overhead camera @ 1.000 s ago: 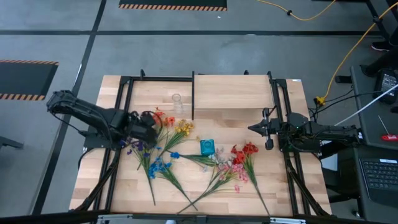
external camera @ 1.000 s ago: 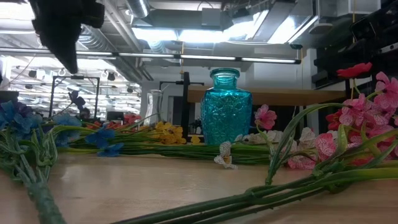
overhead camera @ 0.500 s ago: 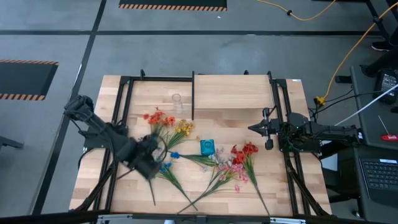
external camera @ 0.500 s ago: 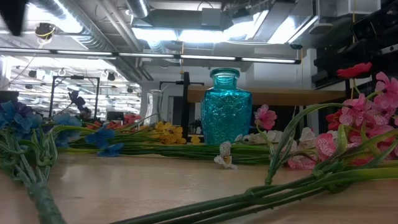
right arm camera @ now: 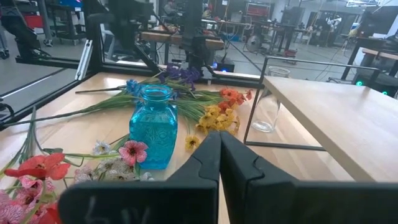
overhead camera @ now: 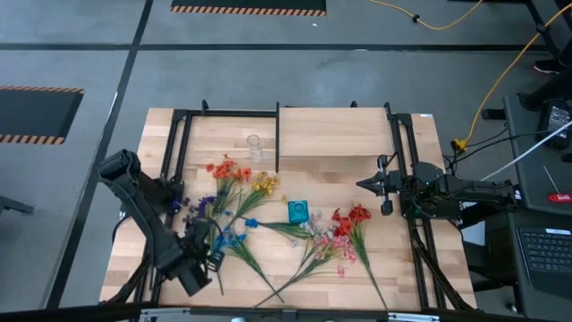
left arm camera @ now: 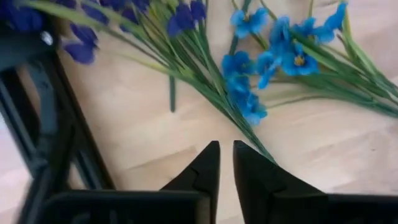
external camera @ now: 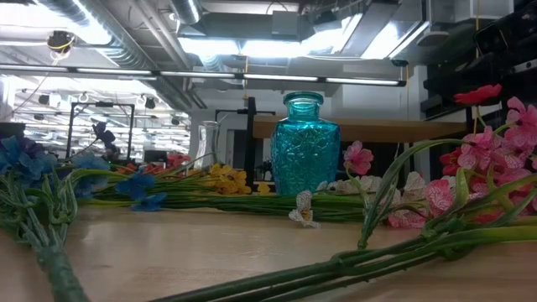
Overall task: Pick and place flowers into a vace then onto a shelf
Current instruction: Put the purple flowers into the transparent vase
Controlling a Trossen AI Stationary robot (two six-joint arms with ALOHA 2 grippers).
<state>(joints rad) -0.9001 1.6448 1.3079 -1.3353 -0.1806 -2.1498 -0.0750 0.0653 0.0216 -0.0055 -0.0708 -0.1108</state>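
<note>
**A:** How were the grippers set?

**B:** The left gripper point(overhead camera: 214, 261) hung low over the table's near left, fingers point(left arm camera: 208, 165) a slit apart, holding nothing. The right gripper point(overhead camera: 362, 184) waited shut beside the shelf point(overhead camera: 335, 134).

**A:** And the flowers?

**B:** Roughly six bunches of flowers point(overhead camera: 234, 236) lay flat, fanned around one blue vase point(overhead camera: 298, 212). Stalks mostly pointed toward the near edge, blooms toward the shelf. One clear glass point(overhead camera: 255, 143) stood just left of the shelf.
</note>
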